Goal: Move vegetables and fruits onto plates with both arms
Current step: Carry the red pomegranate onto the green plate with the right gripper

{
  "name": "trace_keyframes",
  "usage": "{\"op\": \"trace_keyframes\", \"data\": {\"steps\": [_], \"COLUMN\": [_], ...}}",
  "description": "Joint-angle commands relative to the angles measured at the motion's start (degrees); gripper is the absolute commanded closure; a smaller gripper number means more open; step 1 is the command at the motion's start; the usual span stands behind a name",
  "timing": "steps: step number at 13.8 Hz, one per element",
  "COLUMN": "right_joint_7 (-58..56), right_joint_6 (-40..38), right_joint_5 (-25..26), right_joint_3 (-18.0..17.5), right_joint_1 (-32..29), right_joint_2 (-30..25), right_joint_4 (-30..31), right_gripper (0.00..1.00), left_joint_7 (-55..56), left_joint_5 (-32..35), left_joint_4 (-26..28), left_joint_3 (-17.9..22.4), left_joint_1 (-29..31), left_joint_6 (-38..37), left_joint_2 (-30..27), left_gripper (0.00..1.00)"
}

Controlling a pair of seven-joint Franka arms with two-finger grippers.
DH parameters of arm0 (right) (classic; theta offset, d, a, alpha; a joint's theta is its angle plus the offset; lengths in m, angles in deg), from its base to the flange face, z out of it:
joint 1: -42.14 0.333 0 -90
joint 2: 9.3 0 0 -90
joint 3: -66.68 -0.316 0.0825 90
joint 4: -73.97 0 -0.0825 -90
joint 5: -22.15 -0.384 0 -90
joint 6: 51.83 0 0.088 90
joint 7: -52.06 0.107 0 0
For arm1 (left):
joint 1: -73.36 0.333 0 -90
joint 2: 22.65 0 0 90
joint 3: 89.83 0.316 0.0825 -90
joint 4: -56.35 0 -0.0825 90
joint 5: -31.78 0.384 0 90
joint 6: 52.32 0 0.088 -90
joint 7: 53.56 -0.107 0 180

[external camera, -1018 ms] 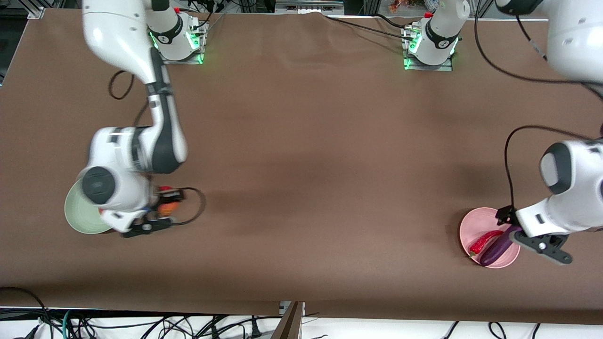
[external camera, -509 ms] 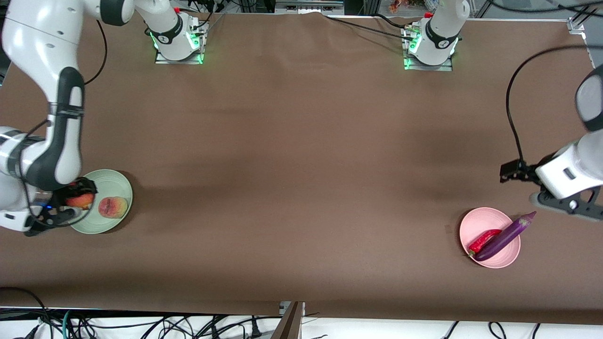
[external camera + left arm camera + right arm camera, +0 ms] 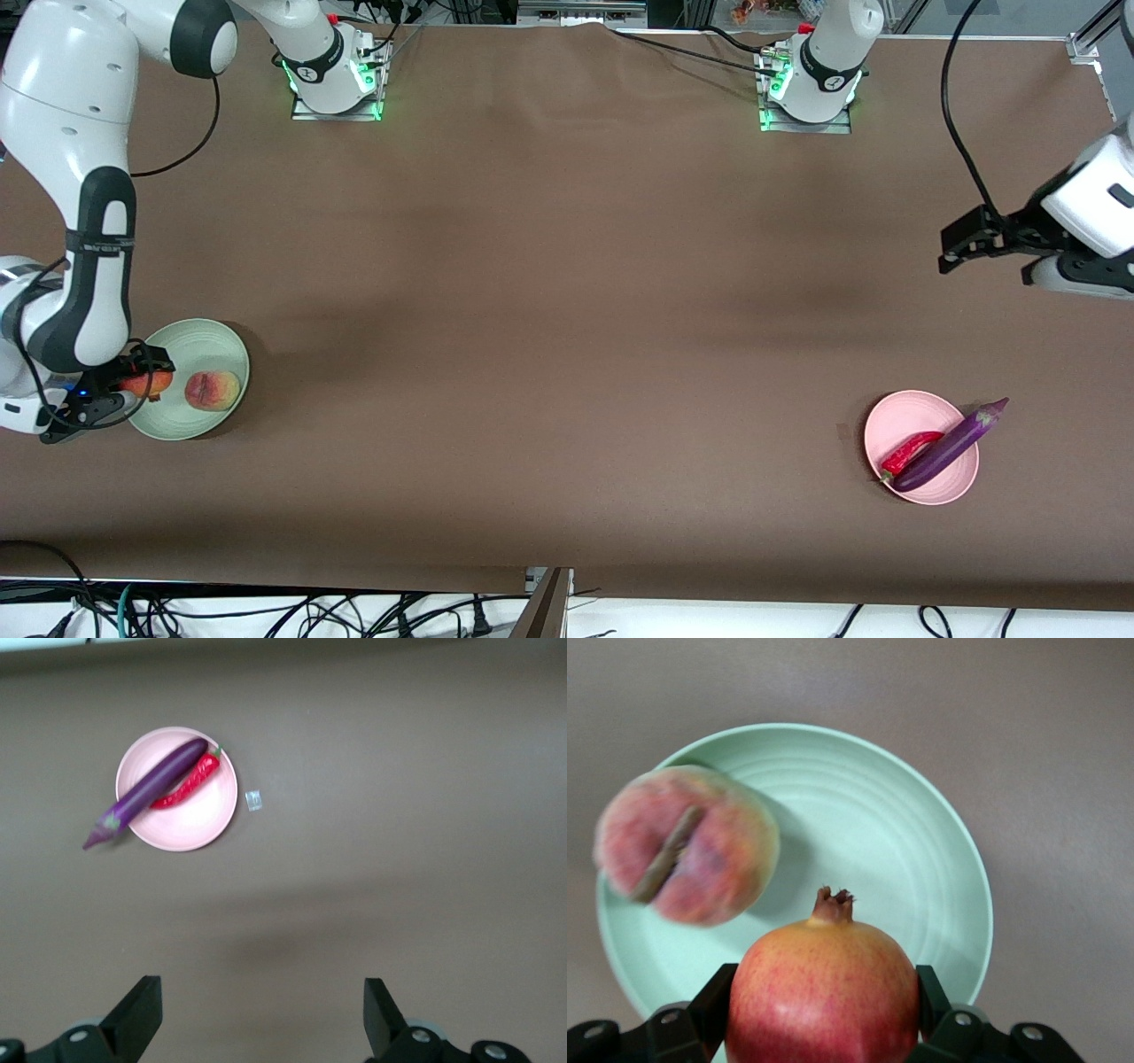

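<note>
My right gripper [image 3: 144, 383] is shut on the red fruit [image 3: 824, 992] and holds it over the edge of the pale green plate [image 3: 199, 341]. The peach [image 3: 213, 390] lies on that plate beside it, and it also shows in the right wrist view as the peach [image 3: 687, 846] on the green plate [image 3: 921, 859]. At the left arm's end of the table, the purple eggplant [image 3: 952, 443] and the red chili [image 3: 911, 450] lie on the pink plate [image 3: 895, 421], with the eggplant's stem end over the rim. My left gripper [image 3: 961, 241] hangs open and empty over bare table.
A brown cloth covers the whole table [image 3: 567, 310]. A small clear scrap [image 3: 254, 800] lies on the cloth beside the pink plate [image 3: 190, 828]. The arms' bases [image 3: 332, 75] stand along the table's edge farthest from the front camera.
The right arm swung toward its end of the table with the red fruit and now holds it over the green plate's edge. The left gripper rose away from the pink plate.
</note>
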Motion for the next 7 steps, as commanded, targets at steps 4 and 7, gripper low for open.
{"op": "trace_keyframes", "data": {"steps": [4,7], "right_joint_7": [-3.4,-3.0], "right_joint_6": [2.1,-2.6], "right_joint_5": [-5.0,-9.2], "right_joint_3": [-0.6,-0.6], "right_joint_1": [-1.3,-1.1], "right_joint_2": [1.4,-0.8], "right_joint_4": [-0.4,-1.2], "right_gripper": [0.52,0.0], "left_joint_7": [-0.7,-0.7], "left_joint_5": [-0.1,0.1], "left_joint_4": [14.2,13.1], "left_joint_3": [-0.7,-0.9], "left_joint_1": [3.7,3.9], "left_joint_6": [6.3,4.9], "left_joint_2": [-9.0,-7.5], "left_gripper": [0.0,0.0]}}
